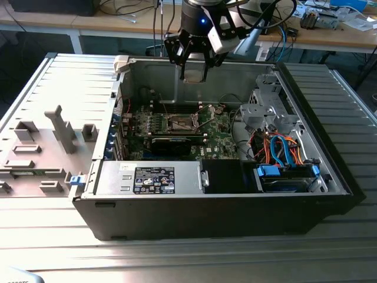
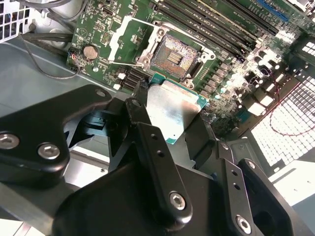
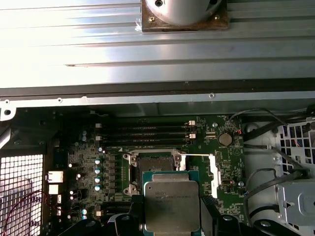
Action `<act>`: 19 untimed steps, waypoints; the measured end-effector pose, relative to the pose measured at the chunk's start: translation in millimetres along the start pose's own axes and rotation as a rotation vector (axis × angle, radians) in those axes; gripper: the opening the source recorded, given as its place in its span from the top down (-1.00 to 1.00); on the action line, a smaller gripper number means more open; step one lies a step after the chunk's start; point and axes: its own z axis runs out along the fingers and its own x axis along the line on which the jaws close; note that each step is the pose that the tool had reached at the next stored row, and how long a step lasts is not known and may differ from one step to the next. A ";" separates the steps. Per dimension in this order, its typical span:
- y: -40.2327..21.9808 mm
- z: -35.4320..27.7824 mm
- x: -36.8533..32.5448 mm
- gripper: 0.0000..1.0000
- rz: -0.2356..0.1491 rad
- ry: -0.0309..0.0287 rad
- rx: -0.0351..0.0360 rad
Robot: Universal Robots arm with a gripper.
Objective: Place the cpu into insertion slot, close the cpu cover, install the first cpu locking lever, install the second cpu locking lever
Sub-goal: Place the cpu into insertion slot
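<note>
Second wrist view shows the jaws narrowed onto opposite edges of the cpu, held flat and well above the board, with the bare slot lying below and slightly beyond the chip's far edge.

The hand is matt black, made of broad flat link bars with rounded ends, joined by silver screws. Small holes run in a row along the fingers. In the exterior view the black wrist carries a small blue light, a light grey box toward the exterior view's right, and looping black cables.
</note>
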 end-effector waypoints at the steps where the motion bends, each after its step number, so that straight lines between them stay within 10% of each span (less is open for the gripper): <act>1: 0.0 0.1 0.0 -0.08 0.000 0.0000 0.0000; 19: -0.4 4.6 -0.1 -0.08 0.000 -0.0001 0.0026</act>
